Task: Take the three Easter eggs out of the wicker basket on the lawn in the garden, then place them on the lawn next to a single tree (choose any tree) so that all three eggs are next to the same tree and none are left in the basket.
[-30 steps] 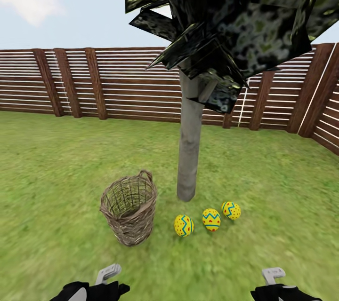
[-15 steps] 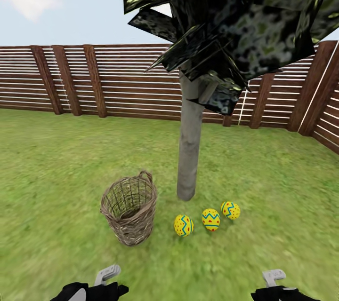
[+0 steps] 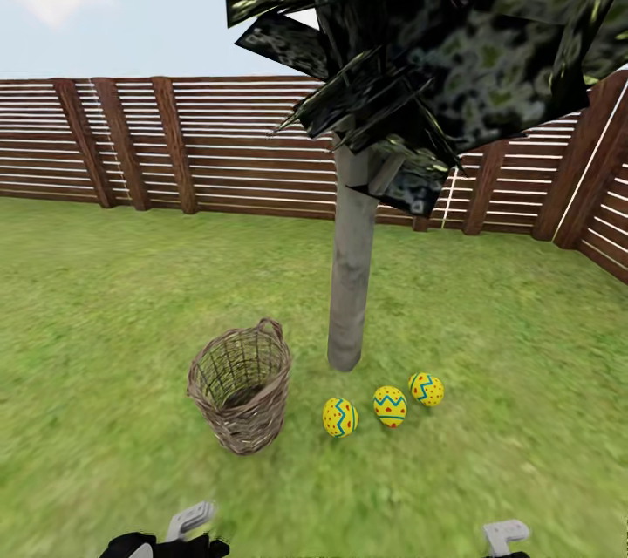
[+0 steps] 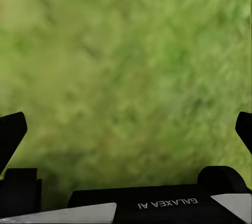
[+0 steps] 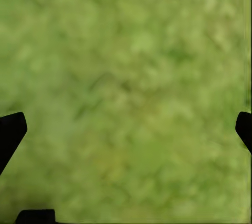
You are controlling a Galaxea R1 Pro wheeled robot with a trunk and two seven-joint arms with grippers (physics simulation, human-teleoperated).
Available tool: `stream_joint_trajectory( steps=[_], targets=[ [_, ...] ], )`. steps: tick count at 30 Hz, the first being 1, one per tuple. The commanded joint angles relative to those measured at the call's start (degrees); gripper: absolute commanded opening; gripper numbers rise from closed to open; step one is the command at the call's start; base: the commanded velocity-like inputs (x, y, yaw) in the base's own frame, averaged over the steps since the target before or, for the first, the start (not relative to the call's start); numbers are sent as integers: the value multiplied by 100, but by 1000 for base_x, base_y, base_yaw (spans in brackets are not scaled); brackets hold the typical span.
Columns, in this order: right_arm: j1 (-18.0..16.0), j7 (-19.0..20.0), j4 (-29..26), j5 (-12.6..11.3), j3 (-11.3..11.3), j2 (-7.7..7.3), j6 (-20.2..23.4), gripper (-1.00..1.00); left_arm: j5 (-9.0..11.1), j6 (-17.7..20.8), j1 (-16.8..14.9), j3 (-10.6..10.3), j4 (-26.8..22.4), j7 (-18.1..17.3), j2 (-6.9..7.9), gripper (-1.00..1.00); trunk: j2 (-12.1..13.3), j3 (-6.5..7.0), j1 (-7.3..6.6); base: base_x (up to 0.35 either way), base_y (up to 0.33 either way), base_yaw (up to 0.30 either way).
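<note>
Three Easter eggs lie in a row on the lawn (image 3: 105, 296) just in front of the tree (image 3: 351, 270): a left egg (image 3: 340, 417), a middle egg (image 3: 390, 406) and a right egg (image 3: 426, 389). The wicker basket (image 3: 240, 385) stands upright to the left of the trunk, and I see only weave and grass through its mouth. My left gripper (image 4: 128, 129) hangs open over bare grass. My right gripper (image 5: 128, 129) is open over grass too, with nothing between its fingers. Both arms, the left arm (image 3: 170, 540) and the right arm (image 3: 506, 534), peek in at the head view's bottom edge, well short of the eggs.
A brown slatted fence (image 3: 201, 148) closes the garden behind the tree and turns a corner at the right (image 3: 602, 192). The tree's dark foliage (image 3: 436, 44) hangs overhead. Open grass spreads to the left and right of the basket and eggs.
The head camera has shifted a little, so the fence sits higher in the picture. Both arms show lower at the bottom edge. Eggs and basket have not moved.
</note>
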Motion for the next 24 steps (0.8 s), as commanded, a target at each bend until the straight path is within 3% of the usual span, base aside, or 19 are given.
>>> stream_joint_trajectory(
  steps=[1,7,17,20,24],
  targets=[
    [-5,-99,13,34,-46,-3,-66,100,13,2,-6,-25,60,-10,1,100,39,4,-23,0,0,0],
    [-4,-352,20,14,-46,-1,-133,100,13,-193,-6,-30,228,-12,-101,100,280,57,-155,0,0,0],
    [-4,-368,36,32,-47,6,-140,100,13,-224,-6,-32,304,-13,-105,100,681,146,-375,0,0,0],
    [64,-362,101,30,-49,3,-127,100,13,-225,-6,-32,534,-13,-117,100,801,176,-441,0,0,0],
    [182,-355,136,40,-47,5,-131,100,13,-229,-6,-26,686,-7,-205,100,961,215,-529,0,0,0]
  ],
)
